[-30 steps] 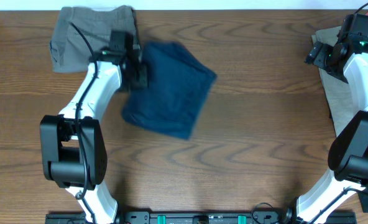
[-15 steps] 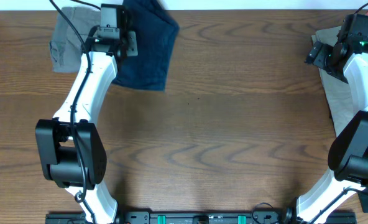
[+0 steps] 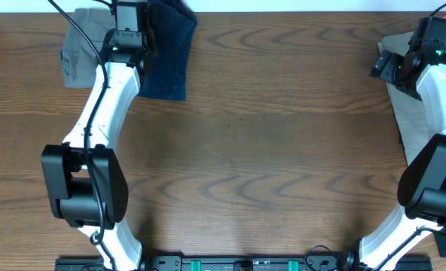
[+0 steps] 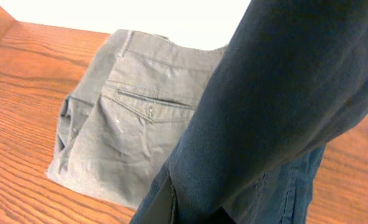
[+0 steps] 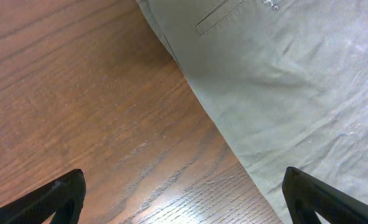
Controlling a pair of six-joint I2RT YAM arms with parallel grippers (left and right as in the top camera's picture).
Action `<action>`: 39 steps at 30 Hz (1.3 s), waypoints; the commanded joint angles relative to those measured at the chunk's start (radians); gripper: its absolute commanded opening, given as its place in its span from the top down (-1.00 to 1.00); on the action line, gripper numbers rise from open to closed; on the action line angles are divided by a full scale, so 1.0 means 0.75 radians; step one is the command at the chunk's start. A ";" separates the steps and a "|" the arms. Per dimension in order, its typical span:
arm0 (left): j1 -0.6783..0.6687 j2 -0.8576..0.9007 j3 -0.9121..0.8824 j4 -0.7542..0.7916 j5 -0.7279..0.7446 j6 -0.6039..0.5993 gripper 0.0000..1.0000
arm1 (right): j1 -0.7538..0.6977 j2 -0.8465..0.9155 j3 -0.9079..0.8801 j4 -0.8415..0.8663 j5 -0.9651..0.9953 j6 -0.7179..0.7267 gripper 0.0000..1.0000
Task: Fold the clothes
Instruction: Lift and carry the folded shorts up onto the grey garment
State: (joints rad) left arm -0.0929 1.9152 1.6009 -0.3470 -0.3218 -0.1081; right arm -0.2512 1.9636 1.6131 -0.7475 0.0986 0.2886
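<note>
The dark navy shorts (image 3: 168,53) hang from my left gripper (image 3: 132,19), which is shut on them at the table's far left edge. In the left wrist view the navy cloth (image 4: 277,106) drapes across the lens and hides all but the tips of the fingers. The grey-olive shorts (image 3: 80,45) lie folded just to the left of it, back pocket up (image 4: 128,124). My right gripper (image 3: 392,68) is open and empty (image 5: 184,208), hovering over bare wood beside the light beige shorts (image 3: 405,102), which lie flat on the far right (image 5: 283,81).
The brown wooden table (image 3: 268,150) spans the view. Its far edge runs just behind the left gripper and the grey-olive shorts. The arm bases stand at the front left and front right corners.
My left gripper has carried the navy shorts from left of centre up and left to the far edge, beside the grey-olive pair. The right arm has not moved.
</note>
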 commanded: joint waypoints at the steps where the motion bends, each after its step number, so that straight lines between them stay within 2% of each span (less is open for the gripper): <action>1: 0.006 -0.082 0.048 0.050 -0.077 -0.034 0.88 | -0.004 0.005 0.014 -0.002 0.008 0.004 -0.99; 5: 0.007 -0.086 0.048 0.066 -0.096 -0.038 0.88 | -0.004 0.005 0.014 -0.003 0.008 0.004 -0.98; 10: 0.007 -0.086 0.048 0.074 -0.259 -0.123 0.88 | -0.004 0.005 0.014 -0.003 0.008 0.004 -0.99; 22: 0.065 -0.042 0.045 0.113 -0.260 -0.123 0.88 | -0.004 0.005 0.014 -0.002 0.008 0.004 -0.98; 29: 0.118 -0.007 0.045 0.208 -0.259 -0.123 0.87 | -0.004 0.005 0.014 -0.003 0.008 0.004 -0.99; 39: 0.161 0.129 0.045 0.233 -0.246 -0.123 0.88 | -0.004 0.005 0.014 -0.003 0.008 0.004 -0.99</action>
State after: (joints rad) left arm 0.0231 1.9743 1.6012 -0.1890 -0.4789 -0.1837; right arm -0.2512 1.9636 1.6131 -0.7475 0.0986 0.2886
